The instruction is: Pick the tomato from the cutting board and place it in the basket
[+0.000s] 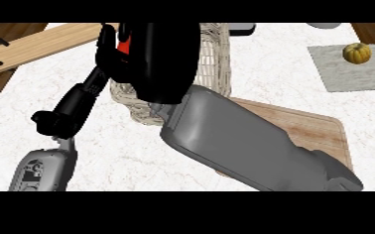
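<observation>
Red tomato (126, 46) peeks from the curled fingers of the right hand (150, 59), held over the wicker basket (216, 64). Letting go this close to the basket's left rim could send it onto the counter (271, 69).

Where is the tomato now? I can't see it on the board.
In the head view the tomato is in the right hand, above the basket, upper centre.

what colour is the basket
Pale cream wicker weave basket, seen in the head view.
</observation>
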